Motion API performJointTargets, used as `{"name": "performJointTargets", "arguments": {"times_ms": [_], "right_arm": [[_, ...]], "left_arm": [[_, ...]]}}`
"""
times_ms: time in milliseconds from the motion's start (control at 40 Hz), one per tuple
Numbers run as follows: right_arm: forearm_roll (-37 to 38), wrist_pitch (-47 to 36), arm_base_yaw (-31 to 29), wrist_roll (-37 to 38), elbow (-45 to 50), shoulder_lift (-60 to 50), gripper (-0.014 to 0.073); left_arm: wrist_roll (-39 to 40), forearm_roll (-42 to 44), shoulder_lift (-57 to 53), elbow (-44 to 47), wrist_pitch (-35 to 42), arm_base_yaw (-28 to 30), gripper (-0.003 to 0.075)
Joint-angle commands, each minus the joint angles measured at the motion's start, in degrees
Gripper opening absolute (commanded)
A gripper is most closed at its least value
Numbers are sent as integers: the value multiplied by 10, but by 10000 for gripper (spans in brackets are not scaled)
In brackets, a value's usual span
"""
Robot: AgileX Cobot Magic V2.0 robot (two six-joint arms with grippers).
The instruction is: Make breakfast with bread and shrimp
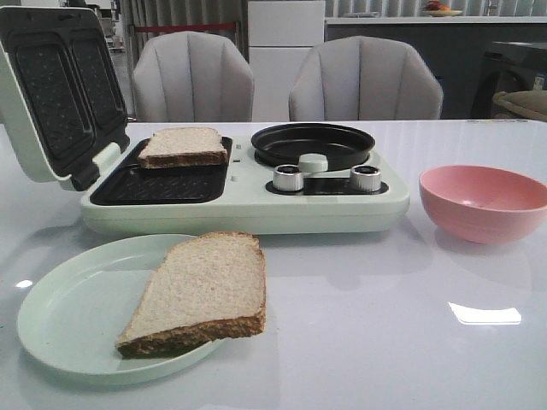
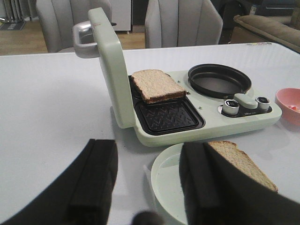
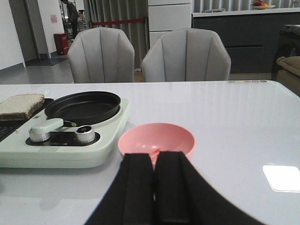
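The left gripper [image 2: 147, 183], jaws wide and empty, hangs well above the table; second bread slice [image 2: 243, 161] lies beyond. Right gripper [image 3: 154, 187], jaws closed and empty, faces the shrimp [image 3: 157, 151] in the pink bowl [image 3: 156, 139]. Grip the crust gently.

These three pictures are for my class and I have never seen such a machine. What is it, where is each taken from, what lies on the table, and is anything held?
It is a two-armed table robot. One camera faces forward over the white table; the others ride on each wrist, showing black fingers. The pale green sandwich maker stands open, one beige bread slice on its grill. Another slice lies on the pale green plate. The pink bowl holds something orange-pink. The left hand is open, the right hand shut; neither holds anything.
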State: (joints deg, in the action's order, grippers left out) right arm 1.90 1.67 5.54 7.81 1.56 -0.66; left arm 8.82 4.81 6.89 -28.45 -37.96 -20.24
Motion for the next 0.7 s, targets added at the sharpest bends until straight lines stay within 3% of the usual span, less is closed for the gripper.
{"name": "performJointTargets", "arguments": {"times_ms": [0,175,375,674], "right_arm": [[-1,-54,-2,-4,-3,-10,138],[-1,-71,-2,-4,-3,-10,138],[1,-147,-2,-4,-13,-9,138],[2,2,-2,-3,-138,105,138]], "left_arm": [[5,11,-25,6,48,0,365],[5,8,-46,31,68,-2,365],[5,8,-46,34,76,-7,365],[5,8,-46,34,76,-7,365]]}}
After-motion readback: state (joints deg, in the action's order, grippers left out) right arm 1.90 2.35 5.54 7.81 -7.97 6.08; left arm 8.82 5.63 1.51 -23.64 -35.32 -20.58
